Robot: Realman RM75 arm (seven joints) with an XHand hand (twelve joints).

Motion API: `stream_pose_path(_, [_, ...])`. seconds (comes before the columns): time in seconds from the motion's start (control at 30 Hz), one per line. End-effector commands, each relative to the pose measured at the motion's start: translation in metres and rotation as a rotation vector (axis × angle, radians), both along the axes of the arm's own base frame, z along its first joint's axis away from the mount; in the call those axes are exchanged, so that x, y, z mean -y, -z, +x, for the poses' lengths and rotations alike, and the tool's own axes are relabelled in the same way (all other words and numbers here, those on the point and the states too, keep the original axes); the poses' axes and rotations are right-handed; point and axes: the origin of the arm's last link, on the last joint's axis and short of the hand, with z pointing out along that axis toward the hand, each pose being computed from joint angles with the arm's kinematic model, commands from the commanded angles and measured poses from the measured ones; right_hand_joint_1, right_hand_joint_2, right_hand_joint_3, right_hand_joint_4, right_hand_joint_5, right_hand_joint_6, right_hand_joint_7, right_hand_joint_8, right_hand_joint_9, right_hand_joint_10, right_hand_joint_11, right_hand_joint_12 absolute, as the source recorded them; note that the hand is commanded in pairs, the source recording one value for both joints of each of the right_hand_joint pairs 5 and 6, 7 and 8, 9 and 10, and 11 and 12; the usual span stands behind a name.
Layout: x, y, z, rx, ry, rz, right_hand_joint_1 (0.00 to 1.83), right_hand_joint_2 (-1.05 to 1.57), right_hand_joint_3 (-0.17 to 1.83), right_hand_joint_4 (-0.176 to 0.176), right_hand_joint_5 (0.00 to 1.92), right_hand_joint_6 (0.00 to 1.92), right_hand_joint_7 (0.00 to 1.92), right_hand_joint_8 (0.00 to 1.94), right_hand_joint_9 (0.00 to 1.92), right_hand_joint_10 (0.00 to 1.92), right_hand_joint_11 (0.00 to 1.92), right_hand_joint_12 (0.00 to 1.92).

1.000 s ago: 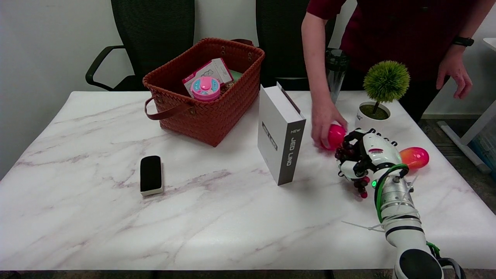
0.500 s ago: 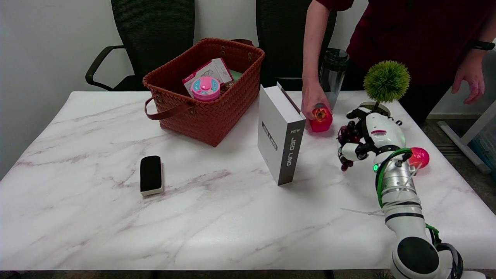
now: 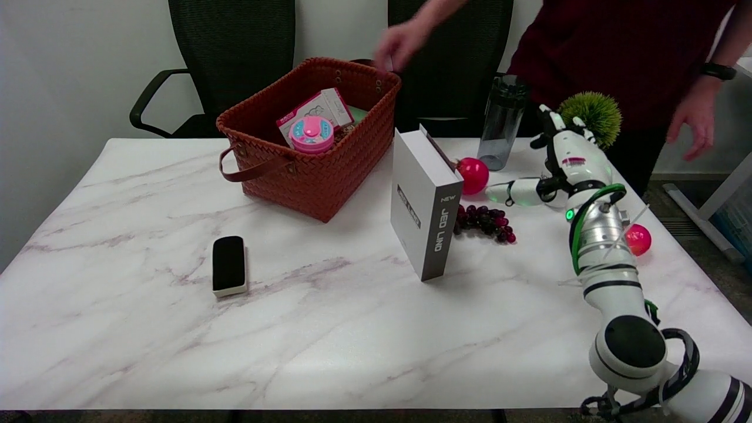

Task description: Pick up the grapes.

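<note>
Marble table (image 3: pixel 329 329): grapes (image 3: pixel 484 222) lie beside white box (image 3: pixel 424 202).

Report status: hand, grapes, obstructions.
Right hand open, raised, holding nothing. Grapes on the table beside the white box, not held. Red fruit just behind them.

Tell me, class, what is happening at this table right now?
The robot's right hand is raised above the table with its fingers spread, holding nothing. The grapes lie on the marble table, beside the upright white box and apart from the hand. A red fruit sits just behind them. A person in a dark red top reaches one hand toward the woven basket. The grapes are not picked up at this moment.
</note>
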Motion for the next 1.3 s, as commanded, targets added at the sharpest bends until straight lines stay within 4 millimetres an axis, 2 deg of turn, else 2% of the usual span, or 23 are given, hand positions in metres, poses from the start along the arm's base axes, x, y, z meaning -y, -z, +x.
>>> stream_pose_path(0.03, [0.025, -0.01, 0.032, -0.001, -0.067, 0.06, 1.09, 0.55, -0.17, 0.0, 0.14, 0.14, 0.59, 0.59, 0.39, 0.39, 0.04, 0.04])
stream_pose_path(0.07, [0.024, -0.01, 0.03, -0.002, -0.061, 0.059, 1.12, 0.5, -0.17, 0.0, 0.14, 0.14, 0.62, 0.62, 0.44, 0.44, 0.05, 0.05])
stream_pose_path(0.1, [0.024, -0.011, 0.028, -0.002, -0.056, 0.059, 1.14, 0.46, -0.08, 0.0, 0.15, 0.15, 0.66, 0.66, 0.49, 0.49, 0.05, 0.05])
stream_pose_path(0.2, [0.02, -0.012, 0.024, -0.002, -0.043, 0.052, 1.18, 0.39, 0.34, 0.0, 0.22, 0.22, 0.74, 0.74, 0.64, 0.64, 0.08, 0.08])
stream_pose_path(0.27, [0.017, -0.012, 0.022, -0.01, -0.038, 0.048, 1.19, 0.21, 0.55, 0.0, 0.37, 0.37, 0.79, 0.79, 0.71, 0.71, 0.13, 0.13])
stream_pose_path(0.33, [0.015, -0.012, 0.02, -0.032, -0.034, 0.043, 1.16, -0.03, 0.74, 0.0, 0.57, 0.57, 0.81, 0.81, 0.64, 0.64, 0.27, 0.27])
stream_pose_path(0.37, [0.014, -0.013, 0.02, -0.039, -0.032, 0.039, 1.14, -0.18, 0.8, 0.0, 0.59, 0.59, 0.66, 0.66, 0.51, 0.51, 0.31, 0.31])
stream_pose_path(0.43, [0.013, -0.013, 0.019, -0.04, -0.029, 0.035, 1.09, -0.36, 0.81, 0.0, 0.51, 0.51, 0.43, 0.43, 0.43, 0.43, 0.32, 0.32])
stream_pose_path(0.5, [0.013, -0.013, 0.018, -0.039, -0.026, 0.035, 1.05, -0.42, 0.77, 0.0, 0.42, 0.42, 0.39, 0.39, 0.4, 0.4, 0.3, 0.3])
stream_pose_path(0.53, [0.012, -0.013, 0.017, -0.038, -0.025, 0.035, 1.08, -0.39, 0.76, 0.0, 0.49, 0.49, 0.48, 0.48, 0.43, 0.43, 0.31, 0.31])
stream_pose_path(0.6, [0.012, -0.013, 0.017, -0.038, -0.023, 0.035, 1.09, -0.31, 0.73, 0.0, 0.64, 0.64, 0.86, 0.86, 0.6, 0.6, 0.33, 0.33])
stream_pose_path(0.67, [0.012, -0.014, 0.015, -0.039, -0.019, 0.034, 1.09, -0.28, 0.72, 0.0, 0.71, 0.71, 0.97, 0.97, 0.66, 0.66, 0.35, 0.35])
stream_pose_path(0.93, [0.016, -0.014, 0.0, -0.018, 0.034, 0.056, 1.1, -0.22, 0.7, 0.0, 0.63, 0.63, 0.87, 0.87, 0.63, 0.63, 0.37, 0.37])
stream_pose_path(1.3, [0.03, -0.025, -0.041, 0.156, 0.174, 0.11, 1.09, -0.19, 0.76, 0.0, 0.58, 0.58, 0.83, 0.83, 0.55, 0.55, 0.25, 0.25])
